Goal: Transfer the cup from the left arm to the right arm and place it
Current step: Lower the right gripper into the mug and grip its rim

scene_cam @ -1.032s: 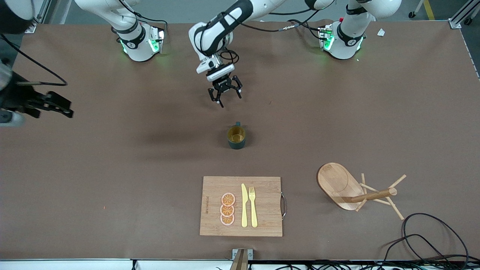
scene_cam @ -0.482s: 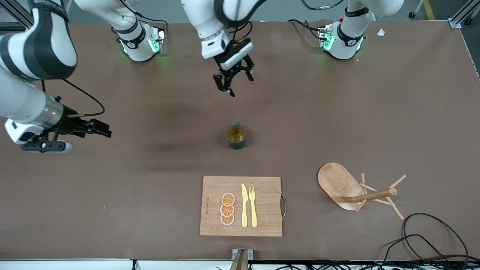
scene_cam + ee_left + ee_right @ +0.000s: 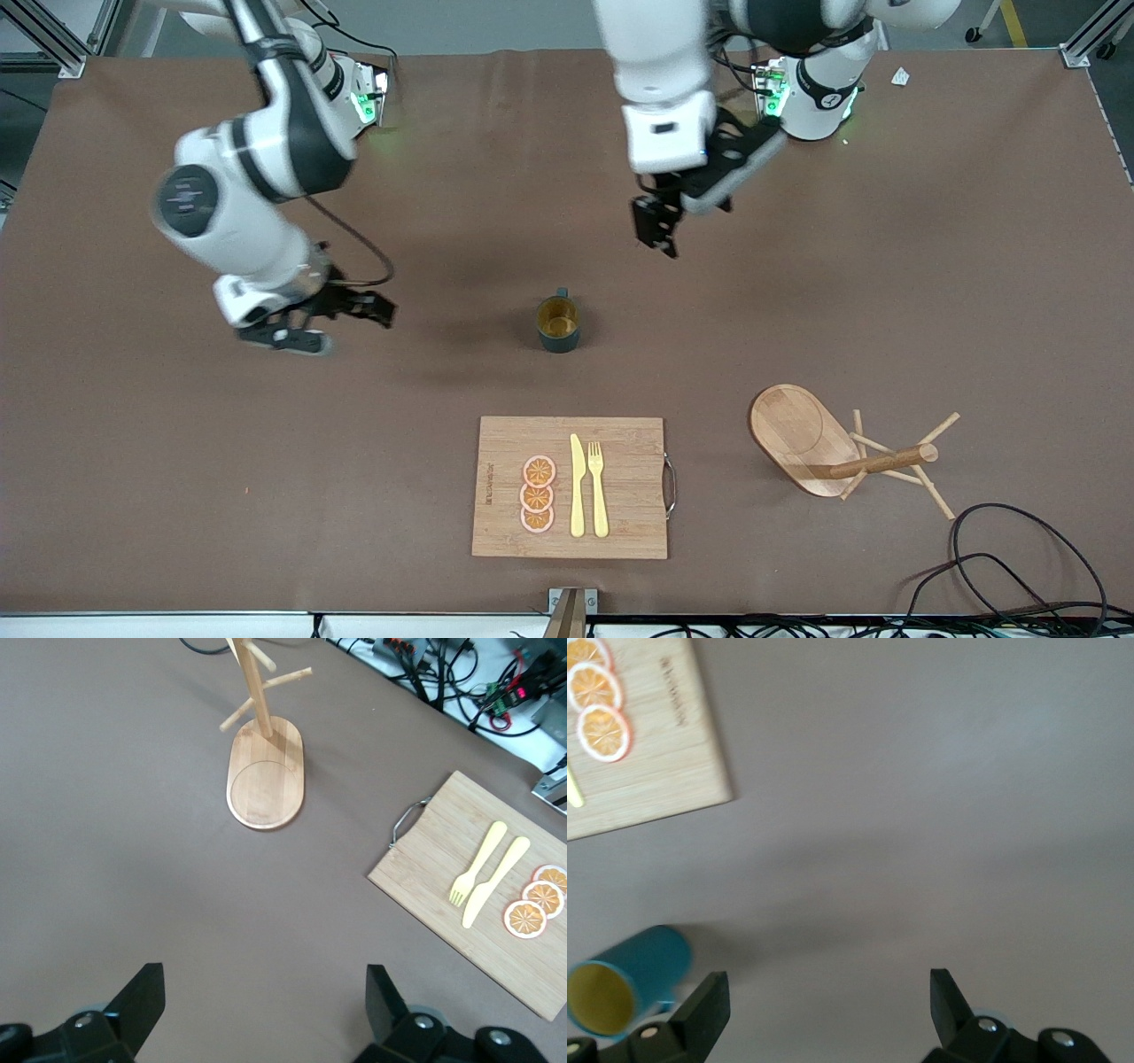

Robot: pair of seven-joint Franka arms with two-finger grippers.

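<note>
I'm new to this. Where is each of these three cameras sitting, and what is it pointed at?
Front view: high across the table, facing both arm bases; left gripper and right gripper hang above the brown table.
Left wrist view: looks down past its open fingers at the wooden peg stand.
Right wrist view: looks down past its open fingers at the small teal mug with yellow inside.
Shared: all show the wooden cutting board.

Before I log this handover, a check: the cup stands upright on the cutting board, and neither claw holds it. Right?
Not quite. The cup stands upright on the bare table, farther from the front camera than the cutting board, as the front view shows. Neither the left claw nor the right claw holds it.
</note>
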